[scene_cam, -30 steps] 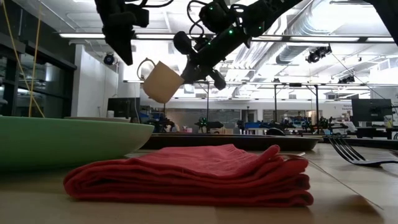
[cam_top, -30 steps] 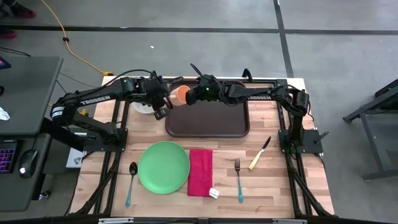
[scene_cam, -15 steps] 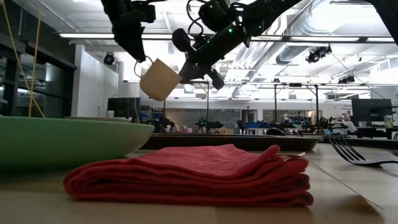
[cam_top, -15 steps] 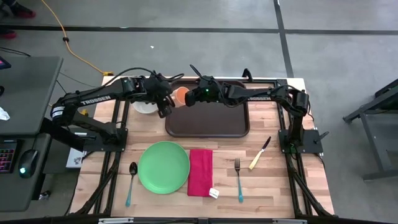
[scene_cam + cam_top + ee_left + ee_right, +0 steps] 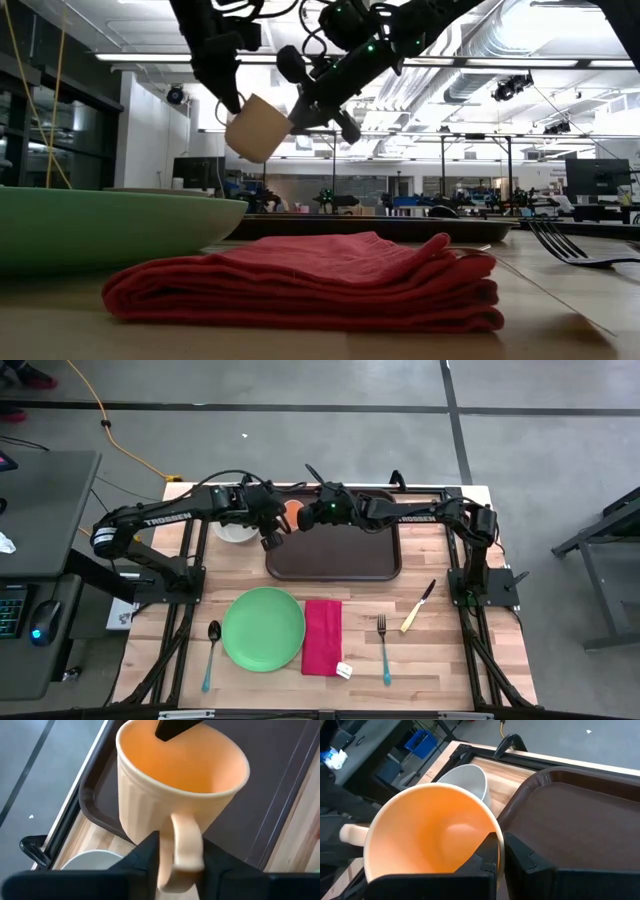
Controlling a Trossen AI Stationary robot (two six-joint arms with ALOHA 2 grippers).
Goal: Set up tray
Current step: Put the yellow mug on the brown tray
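A peach-orange mug [image 5: 292,512] [image 5: 258,128] hangs in the air over the far left corner of the dark brown tray [image 5: 335,555], which lies flat on the table. My right gripper [image 5: 500,855] [image 5: 303,518] is shut on the mug's rim. My left gripper [image 5: 180,865] [image 5: 272,536] has come in from the table's left. It is open, with one finger on either side of the mug's handle [image 5: 181,845]. My right gripper holds the mug by its rim [image 5: 492,837], on the side away from the handle. One finger [image 5: 485,857] is inside and one [image 5: 527,862] outside, coming from the table's right. The mug is lifted clear and tilted. My left gripper: its fingers flank the handle closely; I cannot tell whether they touch it.
A white bowl [image 5: 234,530] sits on the table left of the tray, below the left gripper. Nearer me lie a spoon [image 5: 210,655], a green plate [image 5: 263,628], a folded red napkin [image 5: 322,636], a fork [image 5: 383,648] and a knife [image 5: 418,606].
My left gripper has moved toward the table's right, up to the mug, and its fingers now stand around the handle. The mug has stayed almost where it was in the right gripper's hold.
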